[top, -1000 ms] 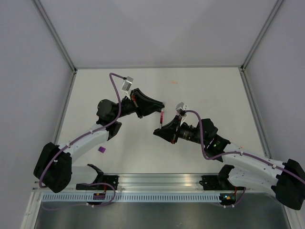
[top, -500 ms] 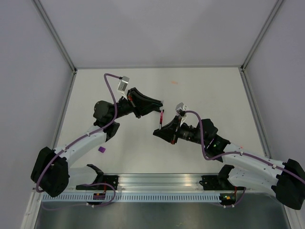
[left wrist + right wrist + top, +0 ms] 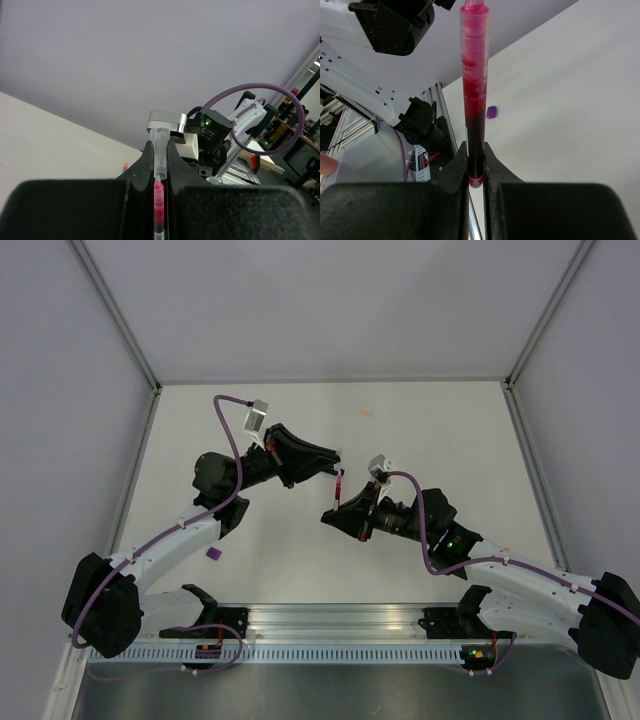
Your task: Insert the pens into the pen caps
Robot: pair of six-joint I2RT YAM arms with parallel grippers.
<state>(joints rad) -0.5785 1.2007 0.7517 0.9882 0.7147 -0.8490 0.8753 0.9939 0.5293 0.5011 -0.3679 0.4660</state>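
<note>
**Cap meets pink pen in mid-air**

The two arms meet above the middle of the desk [image 3: 430,430]. The right tool [image 3: 476,170] is clamped narrowly on the lower, darker end of the pink pen [image 3: 474,90] and holds it upright off the desk. The left tool [image 3: 160,167] is pinched on a pale cap [image 3: 160,145], which sits in line with the pen's tip and touches it.

Over the last second the left arm [image 3: 180,530] has swung its elbow and wrist a little outward, while its tool has stayed at the pen's top end. The right arm and the pen have barely moved. To me that looks like the left side trimming its angle so the cap lines up, not a fresh approach. The first capping seems to be in its final push. I cannot tell from here whether the cap is fully seated.

The purple cap [image 3: 491,111] lies alone on the desk near the left arm, well apart from the action. I cannot spot the darker pen, so that second pairing looks untouched.
</note>
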